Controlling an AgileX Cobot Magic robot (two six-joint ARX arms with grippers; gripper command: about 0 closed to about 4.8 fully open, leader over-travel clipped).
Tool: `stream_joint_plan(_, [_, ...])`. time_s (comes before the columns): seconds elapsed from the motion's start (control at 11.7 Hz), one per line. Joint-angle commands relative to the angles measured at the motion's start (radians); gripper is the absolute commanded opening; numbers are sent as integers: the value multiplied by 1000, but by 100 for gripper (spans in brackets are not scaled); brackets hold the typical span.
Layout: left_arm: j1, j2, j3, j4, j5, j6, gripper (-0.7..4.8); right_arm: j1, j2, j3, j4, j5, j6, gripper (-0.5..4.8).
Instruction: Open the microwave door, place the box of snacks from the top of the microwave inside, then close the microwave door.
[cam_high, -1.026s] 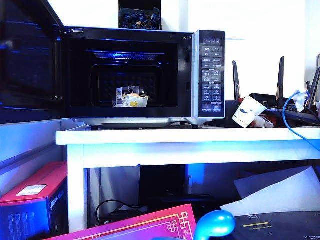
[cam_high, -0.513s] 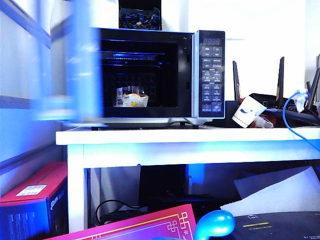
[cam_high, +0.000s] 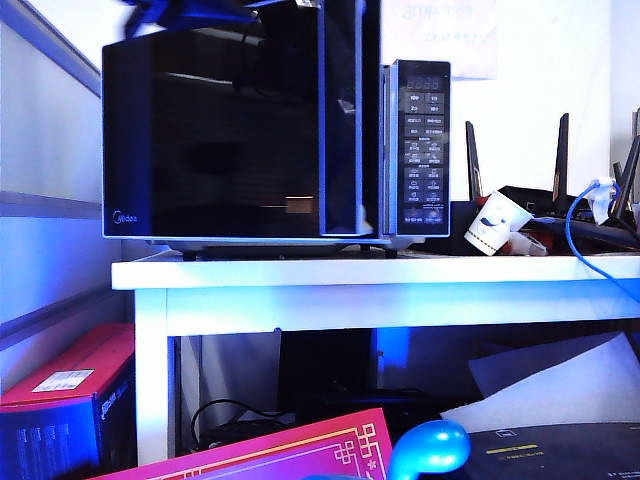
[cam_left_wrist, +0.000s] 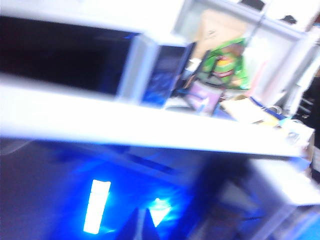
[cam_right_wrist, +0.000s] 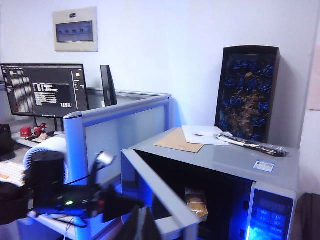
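Inside the microwave (cam_right_wrist: 220, 157), the box of snacks (cam_right_wrist: 196, 202) is sitting behind the microwave door (cam_high: 220, 130), which is standing almost shut. The right gripper (cam_right_wrist: 143, 224), pressed together, is hovering above the oven. The left gripper (cam_left_wrist: 141, 226) is hanging low before the table, its spread too blurred to tell. Risk: a hard push could be leaving the door rebounding unlatched.

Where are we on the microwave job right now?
Done: the box of snacks sits inside the microwave. In hand: the microwave door covers the front in the exterior view, yet looks ajar from the right wrist. Left: confirm it latches. The left gripper, blurred, faces the microwave; the right gripper, shut and empty, hangs above it.
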Motion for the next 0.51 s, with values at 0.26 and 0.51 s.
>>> stream_joint_plan(0.26, [-67,267,274,22,-54,76,-5,0,8,3,15,-2,-3,-1])
stream_joint_plan(0.51, [-79,377,330,166,-203,181,-5,0,9,3,15,-6,-2,-1])
